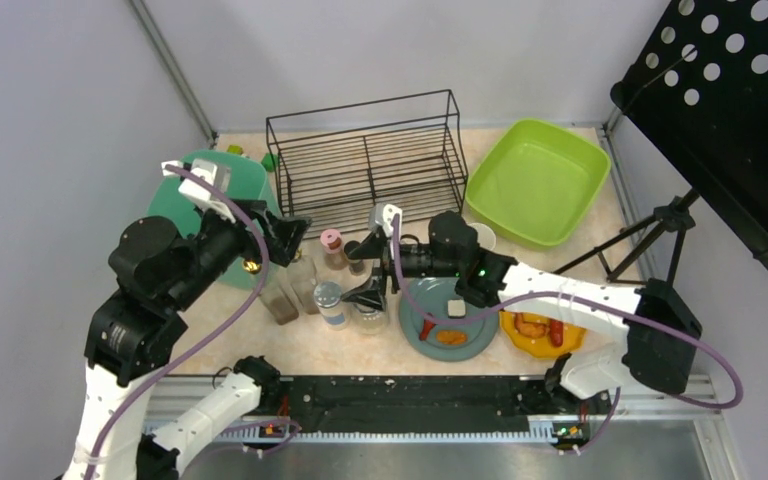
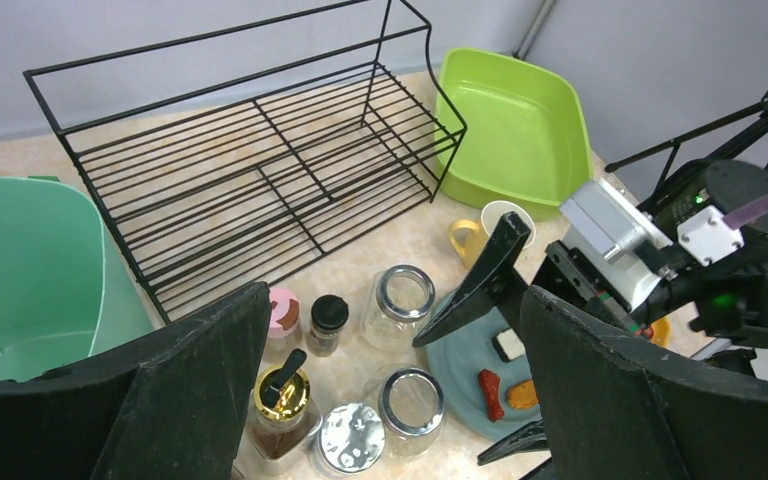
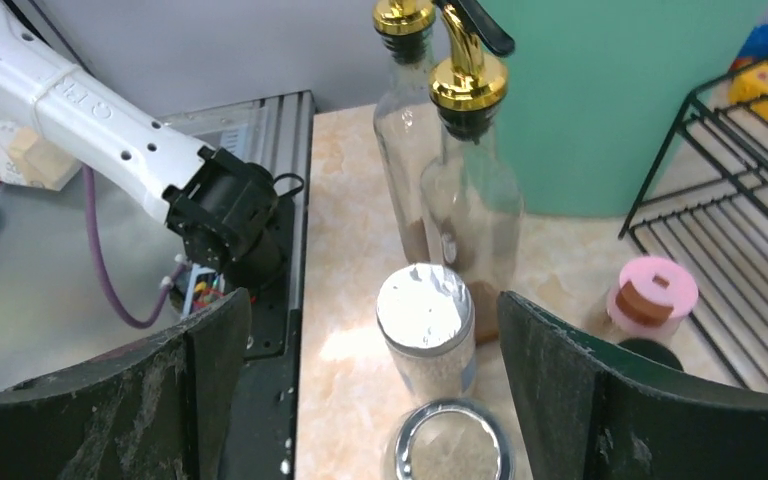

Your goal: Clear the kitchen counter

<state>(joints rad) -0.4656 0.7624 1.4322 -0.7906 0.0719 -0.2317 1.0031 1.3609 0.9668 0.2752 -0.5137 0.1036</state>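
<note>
The kitchen counter (image 1: 350, 352) is a beige marbled top. A cluster stands on it at mid-left: two gold-spouted bottles (image 1: 292, 290), a silver-lidded jar (image 1: 328, 298), a pink-lidded jar (image 1: 332, 241), a black-lidded shaker (image 2: 328, 316) and two lidless glass jars (image 2: 410, 400). My right gripper (image 1: 360, 272) is open and hovers over the jars. In its wrist view the gripper (image 3: 372, 300) has the silver-lidded jar (image 3: 425, 312) between the fingers, untouched. My left gripper (image 1: 293, 238) is open and empty, above and left of the cluster, beside the bottles. Its wrist view (image 2: 395, 295) looks down on the cluster.
A black wire rack (image 1: 365, 160) stands at the back centre, a lime-green tub (image 1: 538, 180) at back right and a teal bin (image 1: 235, 180) at back left. A grey-blue plate (image 1: 472, 335) and an orange plate (image 1: 532, 342) hold food. A yellow-handled mug (image 2: 485, 232) stands nearby. A tripod (image 1: 650, 235) stands at the right.
</note>
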